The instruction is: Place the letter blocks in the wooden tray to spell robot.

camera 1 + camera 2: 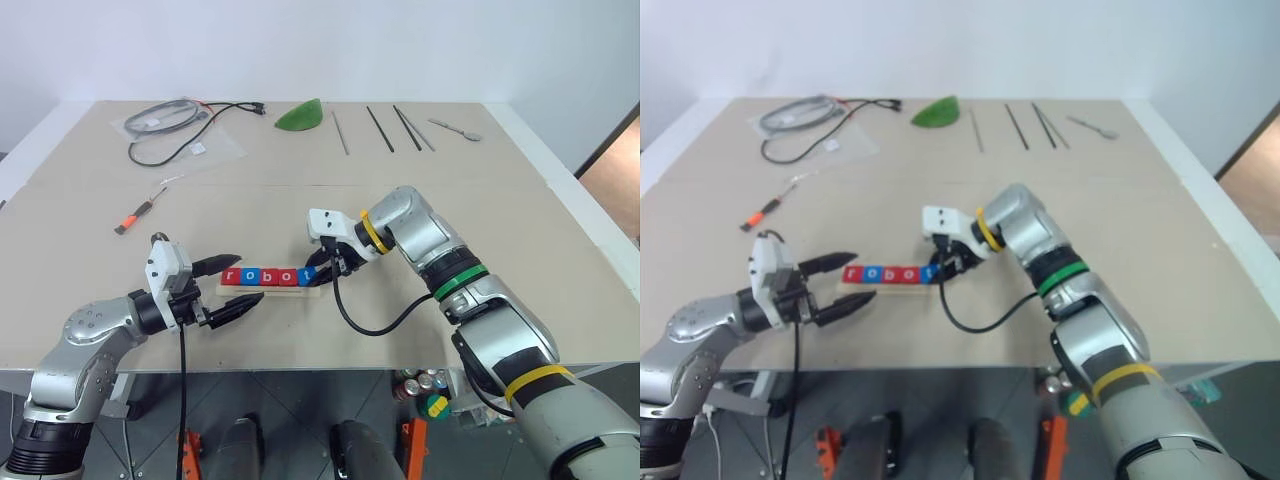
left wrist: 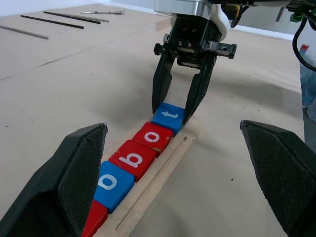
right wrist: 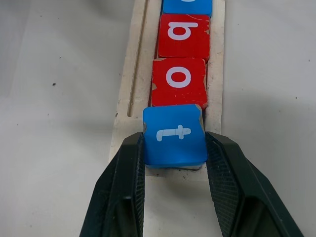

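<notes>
- Nearest the camera, the left gripper [image 1: 232, 285] hovers just beside the wooden tray's [image 1: 262, 290] left end, fingers spread wide, holding nothing.
- On the wooden tray, the letter blocks [image 1: 268, 276] lie in one row — red r, blue o, red b, red o, blue t — reading "robot".
- At the tray's right end, the right gripper [image 3: 175, 148] pinches the blue t block [image 3: 174, 134] between its two black fingers; the t sits touching the red o block [image 3: 178, 82], at the very end of the tray.
- Well beyond the tray, a bundle of cables [image 1: 180, 122], a green leaf-shaped piece [image 1: 301, 117], thin rods [image 1: 382, 129] and a spoon [image 1: 455, 128] lie near the table's [image 1: 560, 280] far edge — an orange-handled tool [image 1: 132, 217] lies closer, off to the tray's left.
</notes>
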